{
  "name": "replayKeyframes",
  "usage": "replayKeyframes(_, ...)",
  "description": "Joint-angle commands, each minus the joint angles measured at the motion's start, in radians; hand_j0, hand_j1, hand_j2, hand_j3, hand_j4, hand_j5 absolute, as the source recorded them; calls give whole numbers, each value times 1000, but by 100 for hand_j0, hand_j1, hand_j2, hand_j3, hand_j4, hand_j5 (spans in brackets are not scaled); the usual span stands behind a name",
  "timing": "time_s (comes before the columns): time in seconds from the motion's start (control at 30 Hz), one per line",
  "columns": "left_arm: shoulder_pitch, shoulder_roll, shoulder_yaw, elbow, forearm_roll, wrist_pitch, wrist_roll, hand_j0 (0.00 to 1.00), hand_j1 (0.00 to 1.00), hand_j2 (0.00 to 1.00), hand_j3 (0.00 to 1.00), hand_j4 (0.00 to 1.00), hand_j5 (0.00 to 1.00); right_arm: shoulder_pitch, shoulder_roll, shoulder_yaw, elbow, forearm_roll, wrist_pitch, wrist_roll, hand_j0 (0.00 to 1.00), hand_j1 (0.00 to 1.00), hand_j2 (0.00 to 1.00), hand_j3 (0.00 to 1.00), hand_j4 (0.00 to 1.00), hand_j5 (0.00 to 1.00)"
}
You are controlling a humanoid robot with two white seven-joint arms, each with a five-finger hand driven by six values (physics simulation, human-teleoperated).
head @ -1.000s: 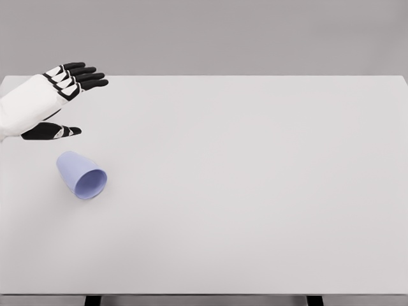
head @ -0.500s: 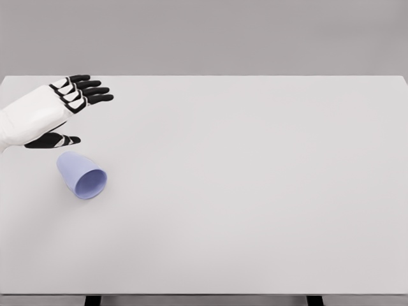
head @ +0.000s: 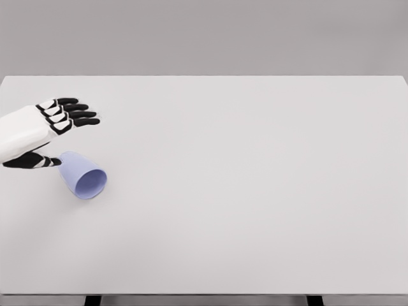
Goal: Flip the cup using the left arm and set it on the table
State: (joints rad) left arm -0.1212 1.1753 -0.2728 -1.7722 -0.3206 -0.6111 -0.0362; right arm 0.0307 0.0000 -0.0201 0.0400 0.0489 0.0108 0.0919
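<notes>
Lying on its side at the left of the frame on the broad white table [head: 255,191]: a small lilac-blue plastic cup [head: 81,174], open mouth turned toward the lower right. Just above and left of it, the white left hand with black fingers [head: 44,131], spread wide and holding nothing. Thumb tip at the cup's closed end, touching or nearly so; four fingers stretched out above, apart from the cup.
</notes>
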Motion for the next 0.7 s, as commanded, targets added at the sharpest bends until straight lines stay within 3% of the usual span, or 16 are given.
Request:
replayKeyframes(0.0, 2, 138, -2, -9, 78, 0, 1, 100, 100, 100, 100, 100, 100, 2, 0, 0, 0, 0, 0, 2, 100, 100, 100, 100, 100, 100)
replayKeyframes(0.1, 2, 225, -68, -27, 155, 0, -1, 100, 100, 100, 100, 100, 100, 0, 0, 0, 0, 0, 0, 0, 100, 100, 100, 100, 100, 100)
replayKeyframes(0.17, 2, 233, -78, -27, 169, 0, -2, 100, 100, 100, 100, 100, 100, 0, 0, 0, 0, 0, 0, 0, 100, 100, 100, 100, 100, 100)
replayKeyframes(0.47, 0, 129, -129, -19, 169, 0, -4, 100, 100, 100, 100, 100, 100, 0, 0, 0, 0, 0, 0, 0, 100, 100, 100, 100, 100, 100)
replayKeyframes(0.67, 0, 103, -135, -15, 170, 100, -4, 100, 100, 100, 100, 100, 100, 2, 0, 0, 0, 0, 0, 2, 100, 100, 100, 100, 100, 100)
